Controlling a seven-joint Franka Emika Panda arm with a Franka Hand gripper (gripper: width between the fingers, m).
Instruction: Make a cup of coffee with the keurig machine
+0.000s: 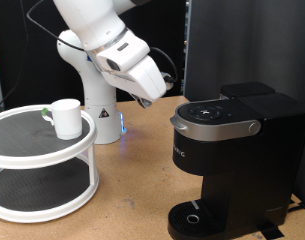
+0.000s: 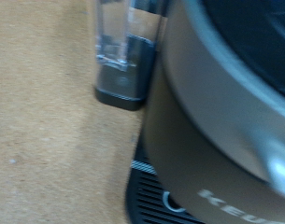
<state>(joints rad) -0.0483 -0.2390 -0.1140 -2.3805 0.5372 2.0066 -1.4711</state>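
The keurig machine (image 1: pixel 232 150) stands on the table at the exterior view's right, lid down, with its silver-grey handle (image 1: pixel 217 127) at the front and its round drip tray (image 1: pixel 197 218) bare. The white cup (image 1: pixel 65 116) sits on the top tier of a round white stand (image 1: pixel 42 150) at the left. My gripper (image 1: pixel 146 99) hangs in the air between them, above and to the left of the machine's top, touching nothing. The blurred wrist view shows the machine's dark body (image 2: pixel 207 121), its handle (image 2: pixel 273 163) and its clear water tank (image 2: pixel 123 47); no fingers show there.
The arm's white base (image 1: pixel 100 110) stands behind the stand. A dark panel (image 1: pixel 242 45) rises behind the machine. Wooden table surface (image 1: pixel 132 190) lies between the stand and the machine.
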